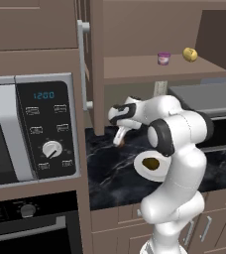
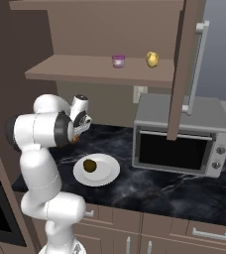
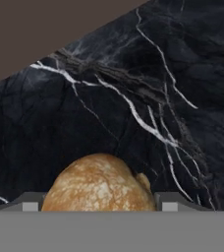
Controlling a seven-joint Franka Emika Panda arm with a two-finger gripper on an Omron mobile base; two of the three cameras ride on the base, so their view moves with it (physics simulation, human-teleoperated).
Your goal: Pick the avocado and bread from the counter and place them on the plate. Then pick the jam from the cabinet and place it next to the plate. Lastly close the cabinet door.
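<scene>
Bread between the fingers, avocado plated

Left base view: you see the gripper (image 1: 119, 141) low over the counter (image 1: 110, 173), the bread (image 1: 121, 143) a brown speck at its tip. The avocado (image 1: 150, 163) lies on the plate (image 1: 141, 167); the jam (image 1: 163, 58) stands on the cabinet (image 1: 149, 69) shelf beside a yellow ball (image 1: 190, 54).

Right base view: the cabinet door (image 2: 182, 69) hangs open above a toaster oven (image 2: 182, 136).

Hand view: you find the bread sitting between both fingertips (image 3: 170, 203); whether they clamp it you cannot tell.
</scene>
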